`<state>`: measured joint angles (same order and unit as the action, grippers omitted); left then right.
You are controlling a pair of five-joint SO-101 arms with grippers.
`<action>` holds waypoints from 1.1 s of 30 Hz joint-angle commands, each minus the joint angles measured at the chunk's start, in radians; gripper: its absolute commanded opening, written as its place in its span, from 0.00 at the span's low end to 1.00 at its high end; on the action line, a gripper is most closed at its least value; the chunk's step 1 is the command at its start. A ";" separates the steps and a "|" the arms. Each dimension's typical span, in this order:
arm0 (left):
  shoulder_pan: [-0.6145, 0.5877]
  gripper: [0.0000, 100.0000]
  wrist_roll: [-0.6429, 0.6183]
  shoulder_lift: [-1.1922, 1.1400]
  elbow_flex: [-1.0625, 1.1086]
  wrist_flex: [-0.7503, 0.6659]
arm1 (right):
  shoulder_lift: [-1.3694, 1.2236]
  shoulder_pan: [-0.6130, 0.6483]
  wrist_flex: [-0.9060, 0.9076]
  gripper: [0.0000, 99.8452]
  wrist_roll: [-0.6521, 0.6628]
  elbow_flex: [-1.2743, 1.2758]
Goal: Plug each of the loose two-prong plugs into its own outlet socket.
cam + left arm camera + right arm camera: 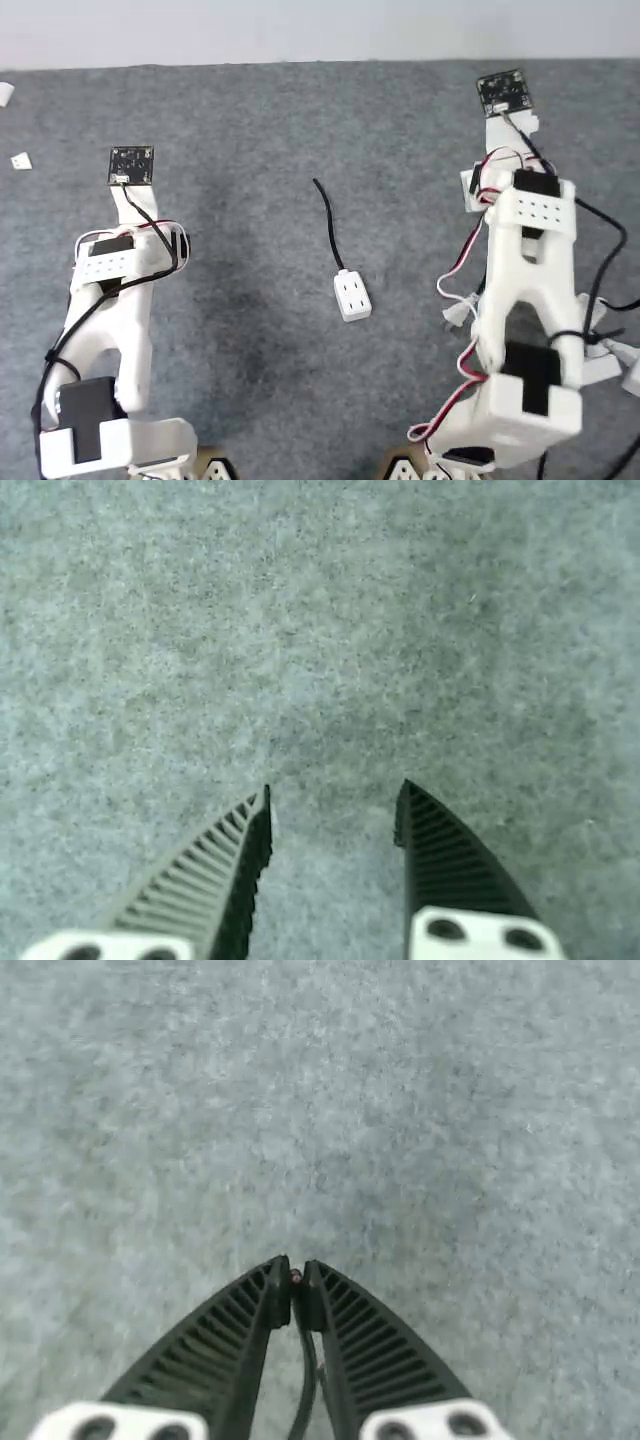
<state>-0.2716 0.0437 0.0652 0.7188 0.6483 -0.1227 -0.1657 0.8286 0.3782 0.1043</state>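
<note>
The left end effector (335,788) is held open, with a clear gap left between its two ribbed fingers (225,860). Nothing is gripped by it, and bare grey worktop (300,600) is seen below and ahead of its tips.

The right end effector (294,1263) is closed. Its fingertips are brought together on a small reddish-white bit (295,1277), from which a thin dark strand (303,1390) is seen running back between the fingers toward the wrist. What the strand belongs to cannot be told. The same grey surface is seen ahead of this end effector.

In the high view, a white socket block (352,297) is laid flat on the worktop between the two arms, well apart from either end effector and nearer the arm bases than their tips are. A black cord (330,225) is attached to the block's far end and is trailed away from the bases, ending loose on the surface. Its slots are seen unoccupied.

Two small white pieces (20,160) are seen far out beyond the arm at the picture's left, near the worktop's far edge; whether they are plugs cannot be told.
</note>
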 commanded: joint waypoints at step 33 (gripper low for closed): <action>0.003 0.20 0.009 -0.006 -0.048 -0.002 | 0.495 0.002 0.265 0.06 -0.450 0.394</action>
<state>-0.2716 0.0437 0.0591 0.7188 0.6483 0.3145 -0.1718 1.1354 -0.1128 0.4051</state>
